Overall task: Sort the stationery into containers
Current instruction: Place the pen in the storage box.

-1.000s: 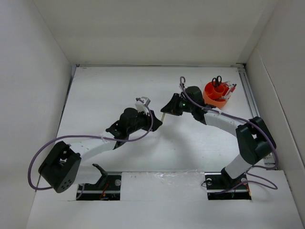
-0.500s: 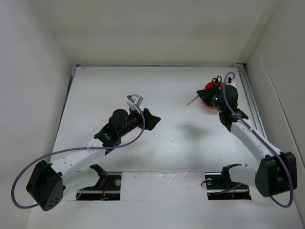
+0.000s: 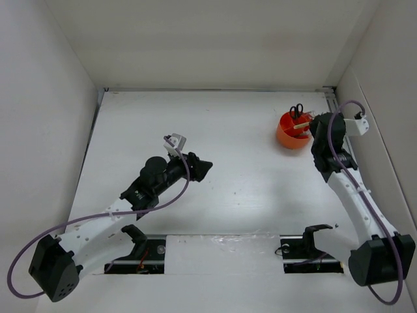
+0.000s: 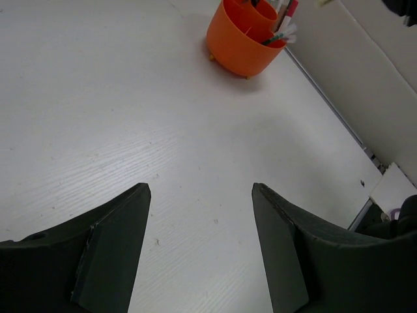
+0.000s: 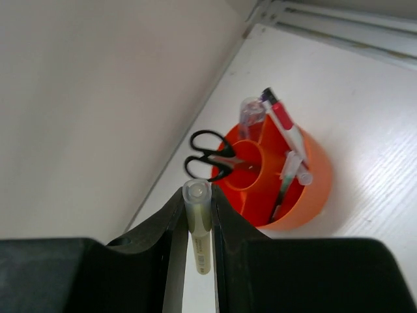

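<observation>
The orange organiser (image 3: 291,132) stands at the far right of the table; it also shows in the left wrist view (image 4: 242,40) and the right wrist view (image 5: 301,186). It holds black-handled scissors (image 5: 208,156) in the central tube, and pink/red pens (image 5: 285,124) in an outer compartment. My right gripper (image 5: 197,203) is shut on a green-yellow marker (image 5: 199,225) and holds it in the air just beside the organiser (image 3: 317,130). My left gripper (image 4: 201,215) is open and empty above bare table near the middle (image 3: 201,168).
White walls enclose the table on the left, back and right; the right wall (image 3: 378,117) is close to the organiser and right arm. Purple cables (image 3: 98,218) trail along both arms. A metal rail (image 3: 335,111) runs along the table's right edge.
My right arm has swung from the table's middle to the far right with the marker, up beside the organiser. My left arm has drawn back toward the near left.
</observation>
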Action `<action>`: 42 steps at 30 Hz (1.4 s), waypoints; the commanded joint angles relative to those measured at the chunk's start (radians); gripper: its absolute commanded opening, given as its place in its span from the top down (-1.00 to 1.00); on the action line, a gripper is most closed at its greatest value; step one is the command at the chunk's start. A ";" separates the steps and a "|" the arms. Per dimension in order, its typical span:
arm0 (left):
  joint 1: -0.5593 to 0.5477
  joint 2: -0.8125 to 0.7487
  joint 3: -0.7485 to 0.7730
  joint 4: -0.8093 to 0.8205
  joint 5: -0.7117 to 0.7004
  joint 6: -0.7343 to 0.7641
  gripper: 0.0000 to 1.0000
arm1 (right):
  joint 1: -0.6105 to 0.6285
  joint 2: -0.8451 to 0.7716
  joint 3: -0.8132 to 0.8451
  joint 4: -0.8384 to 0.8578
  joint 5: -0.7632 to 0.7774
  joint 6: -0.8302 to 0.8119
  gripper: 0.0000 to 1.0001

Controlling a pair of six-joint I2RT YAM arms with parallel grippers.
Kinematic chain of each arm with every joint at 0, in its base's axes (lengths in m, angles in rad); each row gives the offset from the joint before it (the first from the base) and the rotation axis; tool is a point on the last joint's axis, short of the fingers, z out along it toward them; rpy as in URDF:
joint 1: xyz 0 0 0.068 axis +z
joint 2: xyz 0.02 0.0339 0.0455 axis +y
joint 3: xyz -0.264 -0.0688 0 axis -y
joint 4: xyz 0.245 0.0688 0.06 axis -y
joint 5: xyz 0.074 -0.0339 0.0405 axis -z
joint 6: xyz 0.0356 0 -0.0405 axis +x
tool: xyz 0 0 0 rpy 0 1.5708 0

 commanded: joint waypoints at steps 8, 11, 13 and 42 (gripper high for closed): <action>-0.001 -0.072 -0.037 0.025 -0.064 -0.021 -0.24 | -0.003 0.118 0.041 -0.097 0.213 0.017 1.00; -0.001 -0.072 -0.037 0.025 -0.075 -0.021 -0.24 | -0.012 0.127 0.032 -0.097 0.223 0.017 1.00; -0.001 -0.061 -0.037 0.025 -0.087 -0.021 -0.24 | -0.012 0.137 0.023 -0.097 0.223 0.017 1.00; -0.001 -0.041 -0.047 0.034 -0.116 -0.031 -0.27 | -0.067 0.439 0.256 -0.041 0.128 0.022 0.24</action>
